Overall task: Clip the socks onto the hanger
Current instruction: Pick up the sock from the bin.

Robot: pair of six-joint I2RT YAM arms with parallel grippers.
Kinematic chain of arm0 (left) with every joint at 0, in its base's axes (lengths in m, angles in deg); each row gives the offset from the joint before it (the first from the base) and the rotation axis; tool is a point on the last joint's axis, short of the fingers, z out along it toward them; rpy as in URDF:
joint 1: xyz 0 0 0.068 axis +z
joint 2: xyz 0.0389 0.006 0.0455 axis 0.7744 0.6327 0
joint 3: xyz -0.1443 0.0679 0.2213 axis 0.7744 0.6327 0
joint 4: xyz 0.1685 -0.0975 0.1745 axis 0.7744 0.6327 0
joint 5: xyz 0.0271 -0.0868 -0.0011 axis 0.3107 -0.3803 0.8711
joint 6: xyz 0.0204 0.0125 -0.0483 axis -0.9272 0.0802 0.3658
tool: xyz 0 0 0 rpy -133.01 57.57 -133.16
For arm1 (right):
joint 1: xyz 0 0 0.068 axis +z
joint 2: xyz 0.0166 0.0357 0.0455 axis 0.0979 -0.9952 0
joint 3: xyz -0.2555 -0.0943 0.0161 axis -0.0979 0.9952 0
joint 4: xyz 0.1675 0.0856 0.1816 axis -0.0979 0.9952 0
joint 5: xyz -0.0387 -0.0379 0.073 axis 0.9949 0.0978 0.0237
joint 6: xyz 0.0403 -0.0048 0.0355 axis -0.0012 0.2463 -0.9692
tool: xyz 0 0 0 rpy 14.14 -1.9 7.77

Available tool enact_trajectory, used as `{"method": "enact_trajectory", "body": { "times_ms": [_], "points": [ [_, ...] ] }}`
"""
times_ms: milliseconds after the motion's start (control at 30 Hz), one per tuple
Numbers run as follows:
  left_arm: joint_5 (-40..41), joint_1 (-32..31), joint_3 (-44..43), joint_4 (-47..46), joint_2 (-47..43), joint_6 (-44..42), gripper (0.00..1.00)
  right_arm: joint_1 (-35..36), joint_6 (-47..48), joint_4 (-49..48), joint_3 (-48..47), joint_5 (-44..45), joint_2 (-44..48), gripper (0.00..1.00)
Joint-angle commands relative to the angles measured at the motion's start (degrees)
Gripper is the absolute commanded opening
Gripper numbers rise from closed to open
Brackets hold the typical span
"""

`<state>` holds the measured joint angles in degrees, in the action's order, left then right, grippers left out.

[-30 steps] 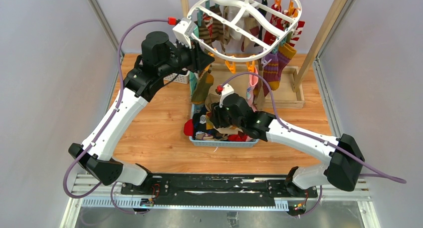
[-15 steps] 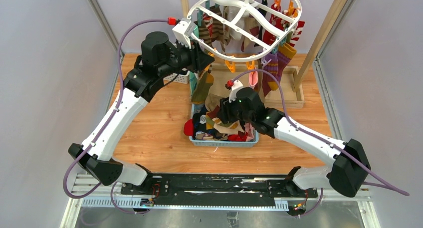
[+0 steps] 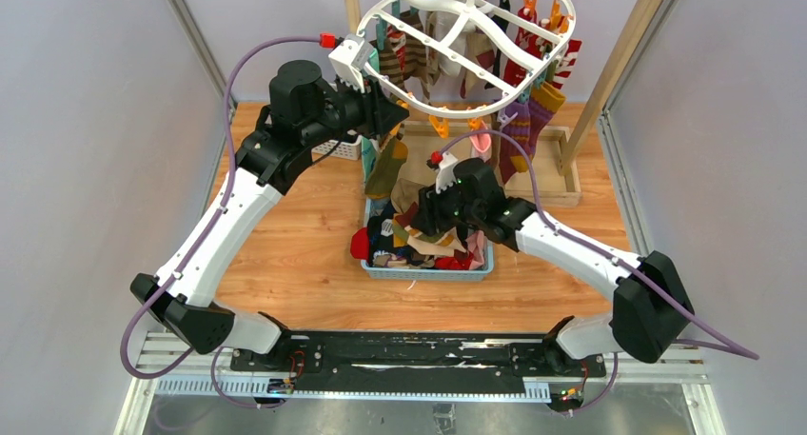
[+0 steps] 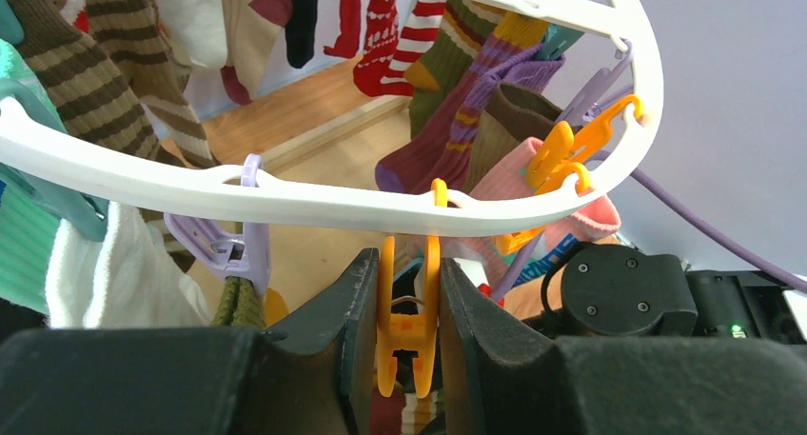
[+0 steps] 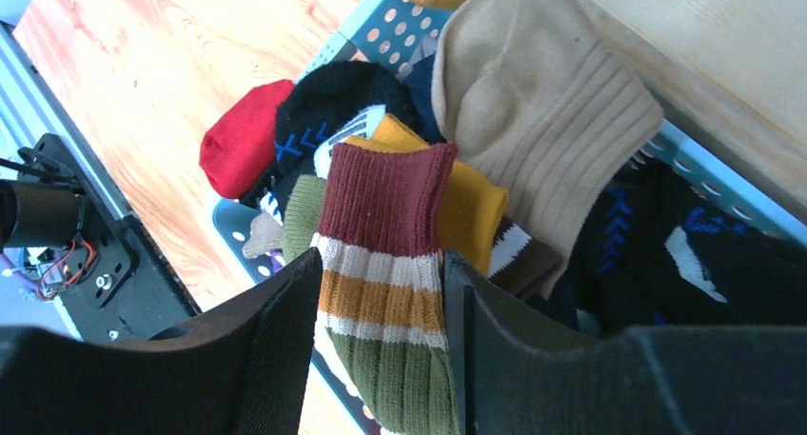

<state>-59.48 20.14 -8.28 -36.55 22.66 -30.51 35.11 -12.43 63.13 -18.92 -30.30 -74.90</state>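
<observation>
The white oval hanger (image 3: 468, 16) hangs at the back with several socks clipped to it; its rim also shows in the left wrist view (image 4: 314, 199). My left gripper (image 4: 409, 330) is shut on an orange clothespin (image 4: 409, 335) hanging from the rim, squeezing its handles. My right gripper (image 5: 381, 349) is closing on a striped sock (image 5: 385, 264) with maroon cuff, white and orange bands and an olive body, in the blue basket (image 3: 428, 271) full of loose socks (image 3: 419, 240). In the top view the right gripper (image 3: 430, 211) sits over the basket, below the hanger.
A wooden pole rack (image 3: 623, 59) carries the hanger, with its wooden base tray (image 3: 552, 178) at back right. A white lattice basket (image 3: 341, 149) sits behind the left arm. Grey walls stand on both sides. A tan sock (image 5: 542, 121) and a red sock (image 5: 243, 140) lie in the basket.
My right arm has stayed over the basket, at the striped sock. The left arm has stayed at the clothespin.
</observation>
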Motion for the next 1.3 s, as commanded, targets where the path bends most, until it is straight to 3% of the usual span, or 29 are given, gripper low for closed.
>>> {"method": "enact_trajectory", "body": {
  "times_ms": [0,133,333,567,933,1000,1267],
  "points": [
    [1.1,1.4,1.1,7.8,-0.9,-0.3,0.0,-0.8,1.4,-3.3,-0.6,-5.3,-1.2,0.47],
    [1.0,1.4,1.0,7.9,-0.9,-0.2,0.0,-0.8,1.6,-7.5,1.2,-3.9,-0.9,0.4],
    [0.7,1.4,1.2,7.6,-0.8,0.4,0.0,-0.7,4.0,-8.8,2.9,3.6,-0.3,0.41],
    [0.7,1.4,0.8,7.7,-0.9,0.5,0.0,-0.7,3.8,-9.0,3.6,1.1,-2.4,0.39],
    [0.7,1.4,1.1,7.8,-1.0,0.4,0.0,-0.4,0.4,-14.7,7.3,1.0,2.2,0.0],
    [0.7,1.4,1.1,7.8,-1.1,0.4,0.0,0.3,0.9,-14.5,7.6,1.5,4.2,0.0],
    [1.0,1.4,0.7,8.1,-1.0,0.1,0.0,11.2,9.0,-12.7,8.0,18.2,15.7,0.0]
  ]
}}
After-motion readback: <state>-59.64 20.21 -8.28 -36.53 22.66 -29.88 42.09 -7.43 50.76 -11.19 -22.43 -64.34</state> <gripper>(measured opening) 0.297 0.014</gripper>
